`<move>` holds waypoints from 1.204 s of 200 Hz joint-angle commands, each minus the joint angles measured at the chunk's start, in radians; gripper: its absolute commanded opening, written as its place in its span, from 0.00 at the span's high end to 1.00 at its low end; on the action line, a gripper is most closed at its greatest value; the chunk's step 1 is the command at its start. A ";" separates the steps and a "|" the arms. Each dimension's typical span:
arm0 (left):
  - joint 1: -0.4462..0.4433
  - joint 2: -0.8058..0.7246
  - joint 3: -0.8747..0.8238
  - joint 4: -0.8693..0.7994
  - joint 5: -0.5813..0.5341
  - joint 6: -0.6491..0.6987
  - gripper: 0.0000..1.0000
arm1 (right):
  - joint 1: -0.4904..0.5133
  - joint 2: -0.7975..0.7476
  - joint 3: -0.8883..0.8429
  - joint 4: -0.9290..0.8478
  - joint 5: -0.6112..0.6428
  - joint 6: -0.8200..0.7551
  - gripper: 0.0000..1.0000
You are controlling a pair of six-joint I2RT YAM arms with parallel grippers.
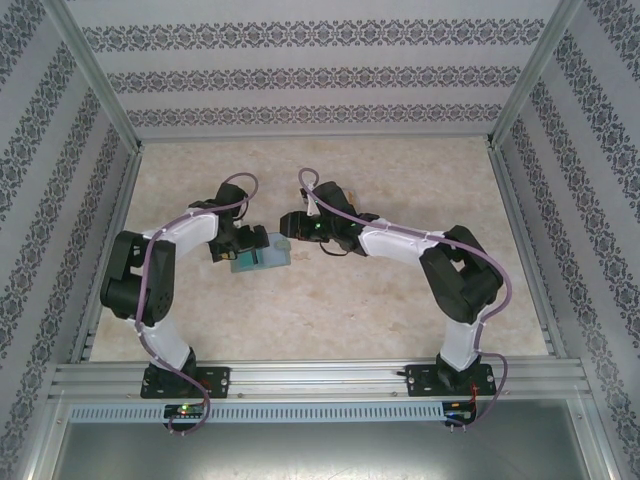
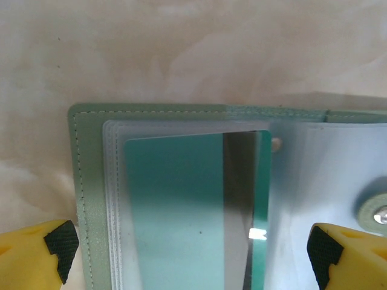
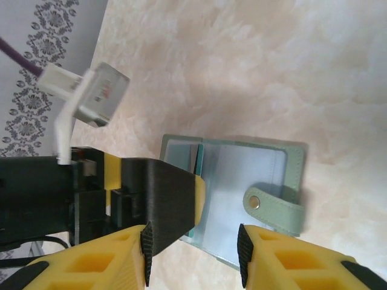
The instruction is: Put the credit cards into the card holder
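left claw (image 2: 190,257) gapes wide astride the unfolded card holder (image 2: 84,181) on the worktop (image 2: 181,54), a teal card (image 2: 175,211) sleeved between its tips. right claw (image 3: 193,257) stands parted, empty, over the holder's edge.

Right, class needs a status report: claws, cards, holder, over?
Open left claw over the unfolded grey-green soft card holder. Open right claw close by. Teal plastic card in a clear sleeve. Nothing blocking.

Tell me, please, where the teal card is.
Left wrist view: the teal card sits sleeved in the open holder, straddled by the left pincer.
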 commanded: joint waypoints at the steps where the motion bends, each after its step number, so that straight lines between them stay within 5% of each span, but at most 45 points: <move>1: -0.029 0.047 0.045 -0.103 -0.094 0.028 0.01 | -0.012 -0.046 -0.027 0.018 0.067 -0.060 0.57; 204: -0.053 0.015 0.034 -0.115 -0.168 0.054 0.32 | -0.056 -0.058 -0.036 -0.013 0.051 -0.067 0.56; 217: -0.054 0.013 0.032 -0.113 -0.164 0.054 0.29 | -0.059 -0.055 -0.031 -0.017 0.050 -0.068 0.56; 241: -0.054 0.005 0.031 -0.111 -0.157 0.048 0.02 | -0.059 -0.027 -0.008 -0.035 0.027 -0.066 0.55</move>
